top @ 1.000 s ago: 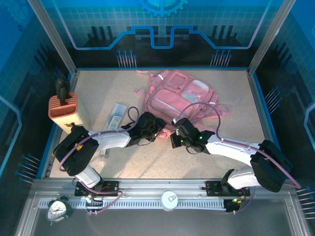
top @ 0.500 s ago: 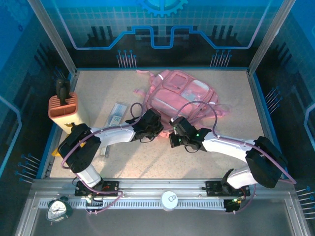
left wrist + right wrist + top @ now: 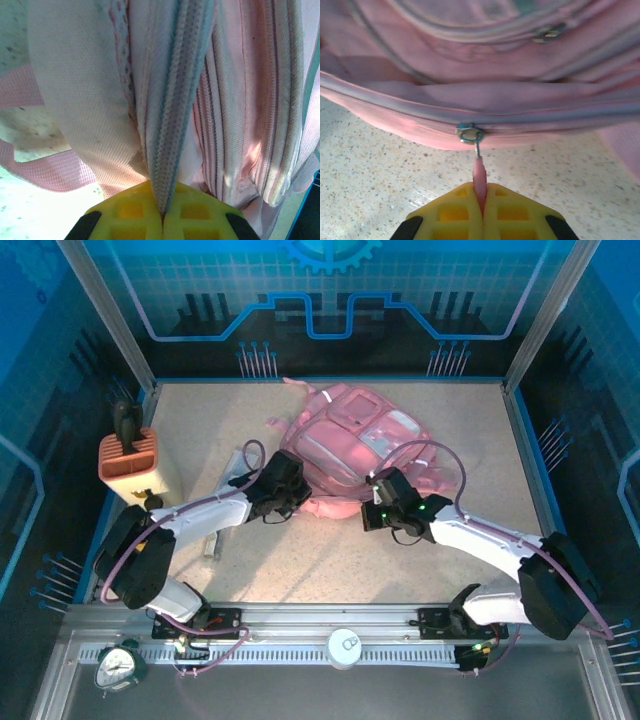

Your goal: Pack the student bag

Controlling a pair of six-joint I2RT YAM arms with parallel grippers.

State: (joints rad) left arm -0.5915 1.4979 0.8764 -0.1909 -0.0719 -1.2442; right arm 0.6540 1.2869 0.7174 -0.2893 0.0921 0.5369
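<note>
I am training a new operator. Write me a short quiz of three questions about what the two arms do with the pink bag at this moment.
1. True or false: the right end effector is shut on the pink zipper pull of the student bag.
2. What does the left end effector grip? A: a pen. B: a fold of the bag's fabric. C: nothing.
3. Fill in: seen from the top camera, the orange ribbed box stands at the ____ edge of the table.

Key: 1 true; 2 B; 3 left.
</note>
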